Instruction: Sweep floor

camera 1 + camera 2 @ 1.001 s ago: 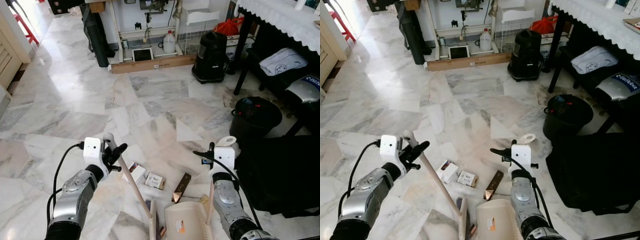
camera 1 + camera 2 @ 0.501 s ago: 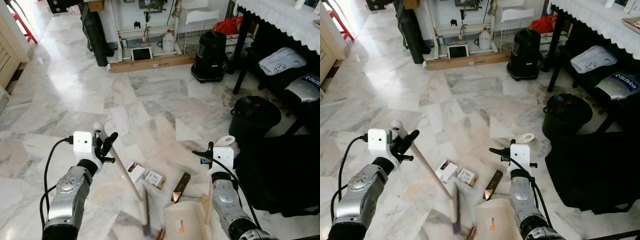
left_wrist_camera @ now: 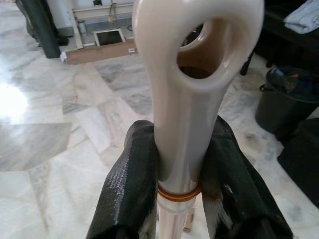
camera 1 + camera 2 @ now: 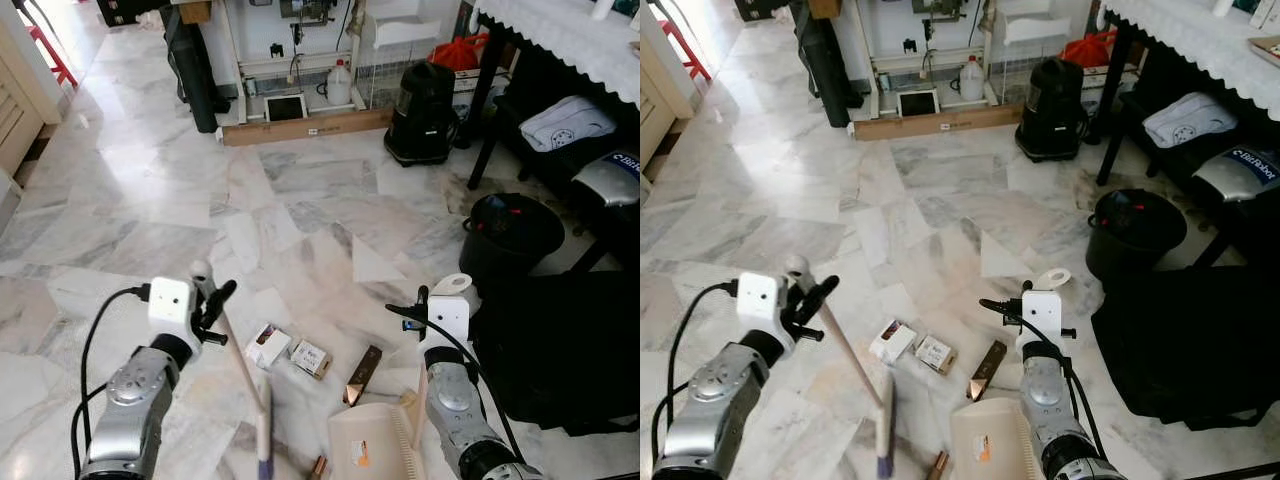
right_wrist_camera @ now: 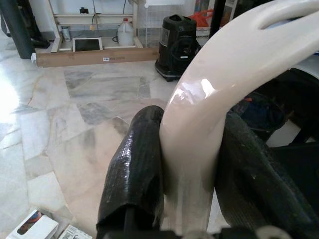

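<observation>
My left gripper (image 4: pixel 210 303) is shut on the top of a cream broom handle (image 4: pixel 236 355), low on the left. In the left wrist view the black fingers (image 3: pixel 128 191) clamp the handle (image 3: pixel 192 99) just under its hanging loop. The broom head (image 4: pixel 263 445) is blurred on the floor. My right gripper (image 4: pixel 424 306) is shut on the upright handle (image 5: pixel 209 114) of a cream dustpan (image 4: pixel 368 445) resting on the floor. Between them lie two small white boxes (image 4: pixel 268 345) (image 4: pixel 310 358), a brown bar (image 4: pixel 361 373) and a small copper piece (image 4: pixel 318 467).
A black bin (image 4: pixel 512 235) and a black bag (image 4: pixel 560 350) stand close on the right. Farther back are a black canister (image 4: pixel 422 115), a long cardboard box (image 4: pixel 305 127), a white jug (image 4: pixel 339 85) and a table with a white lace cloth (image 4: pixel 560 40). Marble floor (image 4: pixel 150 200) stretches left.
The broom head has swung to the left across the floor, away from the dustpan, and the left arm shifted left with it. The right arm and dustpan have stayed put.
</observation>
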You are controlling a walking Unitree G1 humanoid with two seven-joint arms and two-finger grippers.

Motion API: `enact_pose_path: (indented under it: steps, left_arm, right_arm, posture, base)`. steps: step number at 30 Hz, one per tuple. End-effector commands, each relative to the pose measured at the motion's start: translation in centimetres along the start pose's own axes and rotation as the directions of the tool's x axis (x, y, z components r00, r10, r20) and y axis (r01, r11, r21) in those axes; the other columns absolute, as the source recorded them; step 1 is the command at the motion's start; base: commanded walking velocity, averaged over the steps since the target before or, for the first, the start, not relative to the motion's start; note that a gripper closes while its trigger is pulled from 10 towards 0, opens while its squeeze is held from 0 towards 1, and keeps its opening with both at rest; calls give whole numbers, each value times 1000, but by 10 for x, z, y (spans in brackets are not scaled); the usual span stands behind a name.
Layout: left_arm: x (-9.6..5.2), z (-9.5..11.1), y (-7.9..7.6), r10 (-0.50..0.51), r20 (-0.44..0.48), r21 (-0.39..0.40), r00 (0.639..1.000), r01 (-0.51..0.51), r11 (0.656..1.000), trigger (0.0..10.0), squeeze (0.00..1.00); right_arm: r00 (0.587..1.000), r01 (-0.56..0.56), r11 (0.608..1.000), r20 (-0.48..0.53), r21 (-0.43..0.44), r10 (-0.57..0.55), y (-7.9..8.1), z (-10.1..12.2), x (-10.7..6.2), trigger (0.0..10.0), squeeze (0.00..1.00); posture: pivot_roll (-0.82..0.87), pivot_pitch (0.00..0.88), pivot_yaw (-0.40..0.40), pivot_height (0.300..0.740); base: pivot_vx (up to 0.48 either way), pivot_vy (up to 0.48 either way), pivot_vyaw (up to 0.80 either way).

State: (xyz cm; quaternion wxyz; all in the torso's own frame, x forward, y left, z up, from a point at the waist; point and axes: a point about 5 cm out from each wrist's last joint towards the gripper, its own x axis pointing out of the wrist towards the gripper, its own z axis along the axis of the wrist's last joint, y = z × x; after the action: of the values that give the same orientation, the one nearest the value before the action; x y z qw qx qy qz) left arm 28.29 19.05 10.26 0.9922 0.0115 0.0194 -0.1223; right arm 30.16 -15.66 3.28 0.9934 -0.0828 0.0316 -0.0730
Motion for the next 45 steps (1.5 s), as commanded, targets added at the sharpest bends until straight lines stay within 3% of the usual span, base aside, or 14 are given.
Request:
enact_pose_path:
  steps: [1, 19, 28, 45]
  left_arm:
    - [-1, 2, 4, 12, 26, 19, 1000, -12, 1000, 10000, 0]
    - [0, 0, 3, 11, 23, 9, 1000, -12, 1000, 10000, 0]
    - [0, -5, 2, 6, 3, 14, 1000, -6, 1000, 10000, 0]
    - [0, -11, 4, 15, -25, 52, 1000, -14, 999, 10000, 0]
  right_arm:
    - [992, -2, 1000, -127, -21, -1, -2, -23, -12, 10000, 0]
    - [992, 0, 1000, -123, -23, -3, -4, -23, -12, 10000, 0]
    - [993, 3, 1000, -116, -23, -6, -4, -21, -10, 10000, 0]
    - [993, 3, 1000, -115, -25, -5, -6, -21, -9, 10000, 0]
  posture:
    - [184, 76, 49, 740]
    - [182, 80, 46, 740]
    - [179, 82, 45, 740]
    - [178, 84, 42, 740]
  base:
    - [0, 0, 0]
    - [-40, 0, 0]
    - [-285, 0, 0]
    - [-50, 0, 0]
